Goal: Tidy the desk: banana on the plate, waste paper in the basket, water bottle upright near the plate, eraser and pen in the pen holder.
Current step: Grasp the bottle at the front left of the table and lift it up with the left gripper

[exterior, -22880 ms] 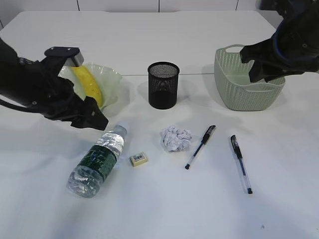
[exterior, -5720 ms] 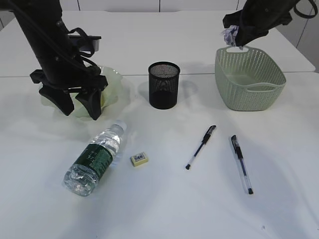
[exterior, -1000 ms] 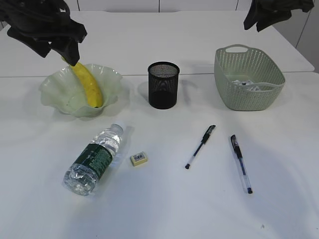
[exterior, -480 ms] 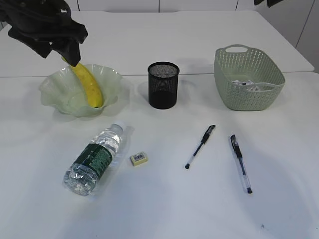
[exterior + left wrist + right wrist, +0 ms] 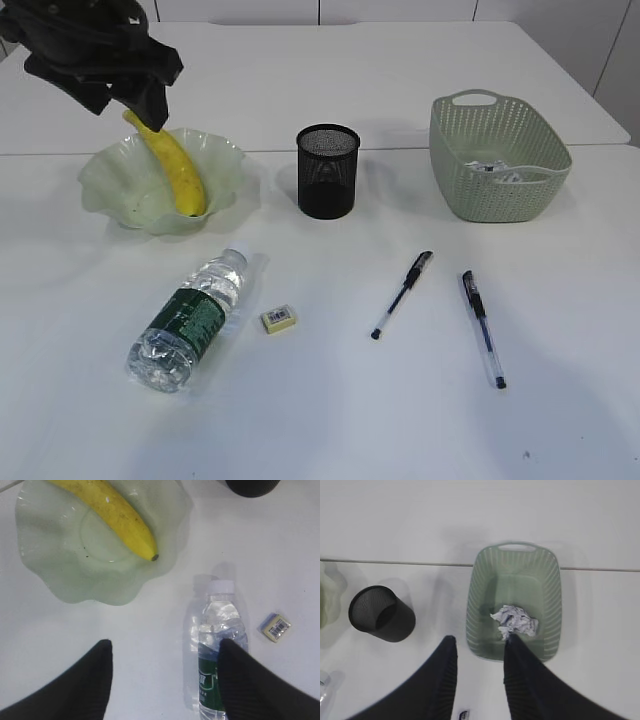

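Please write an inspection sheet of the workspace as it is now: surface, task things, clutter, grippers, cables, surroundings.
Surface: white table, a seam across the back.
Job's things: banana in the plate; waste paper in the basket; water bottle lying flat; eraser and two pens on the table; pen holder upright.
Clutter: nothing seen.
Grippers: left gripper open, raised near the plate; right gripper open, empty, high above the basket.
Cables: nothing seen.
Surroundings: white panels behind.

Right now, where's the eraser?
In the exterior view the eraser lies left of centre on the table, just right of the toppled water bottle.
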Controlling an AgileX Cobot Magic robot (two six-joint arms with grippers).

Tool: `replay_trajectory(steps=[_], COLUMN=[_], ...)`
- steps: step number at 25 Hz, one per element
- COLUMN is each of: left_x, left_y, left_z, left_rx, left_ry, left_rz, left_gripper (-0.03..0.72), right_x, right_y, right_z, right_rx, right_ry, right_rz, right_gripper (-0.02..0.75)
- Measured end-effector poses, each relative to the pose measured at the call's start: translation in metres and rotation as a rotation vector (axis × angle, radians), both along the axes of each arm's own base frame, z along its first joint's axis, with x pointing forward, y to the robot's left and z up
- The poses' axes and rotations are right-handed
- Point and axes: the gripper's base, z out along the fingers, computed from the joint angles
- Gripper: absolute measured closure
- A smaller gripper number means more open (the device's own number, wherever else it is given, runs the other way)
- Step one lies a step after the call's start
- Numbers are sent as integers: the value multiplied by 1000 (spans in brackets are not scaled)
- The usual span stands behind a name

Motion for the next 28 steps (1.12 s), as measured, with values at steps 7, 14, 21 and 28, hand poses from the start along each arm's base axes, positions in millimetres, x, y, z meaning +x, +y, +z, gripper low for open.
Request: replay_trajectory(steps=[7, 14, 21, 28], left_x=[1, 1, 1, 2], left_y=[-1, -3, -4, -4], left_z=[0, 1, 1, 1], left_rx=[-13, -34, -43, -44], left_ry=[-7, -8, -17, -19], left_rz=[-1, -2, -3, -3], left_gripper=[224, 225, 225, 228], right_x=[-38, -82, -123, -141], right_y=[-3, -5, -7, -7], right_z=[20, 29, 17, -15], right_rx=[-25, -48, -61, -62], right_ry=[-23, -22, -36, -10], right_rz=[-12, -24, -31, -31], right_gripper=[496, 496, 496, 496])
